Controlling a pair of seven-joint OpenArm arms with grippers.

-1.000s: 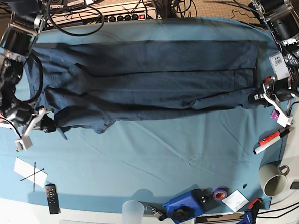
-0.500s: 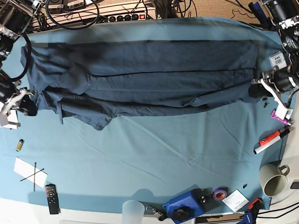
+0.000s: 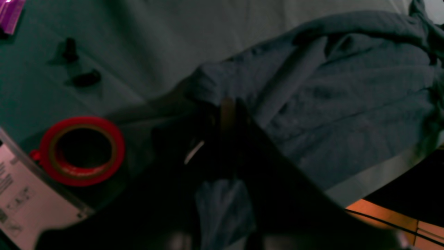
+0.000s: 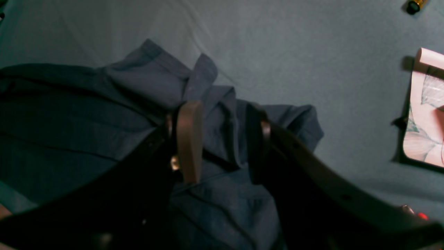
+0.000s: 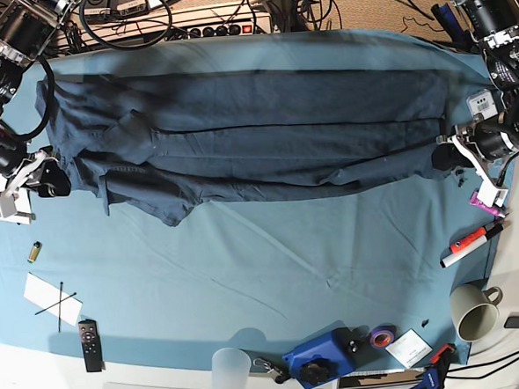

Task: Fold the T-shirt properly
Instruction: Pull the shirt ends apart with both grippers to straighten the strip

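Lying lengthwise across the table's (image 5: 247, 275) 12 o'clock half, the T-shirt (image 5: 256, 137) is folded into a long band, crosswise folds remaining; left gripper (image 5: 449, 159) fingers pinch its hem, right gripper (image 4: 222, 139) fingers parted.

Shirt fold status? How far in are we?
Done: the T-shirt lies stretched across the table cloth in long lengthwise folds. In hand: the left gripper is shut on its end; the right gripper stands open over the other, gripping nothing. Left: crosswise folds, plus tidying the rumpled flap on the near edge.
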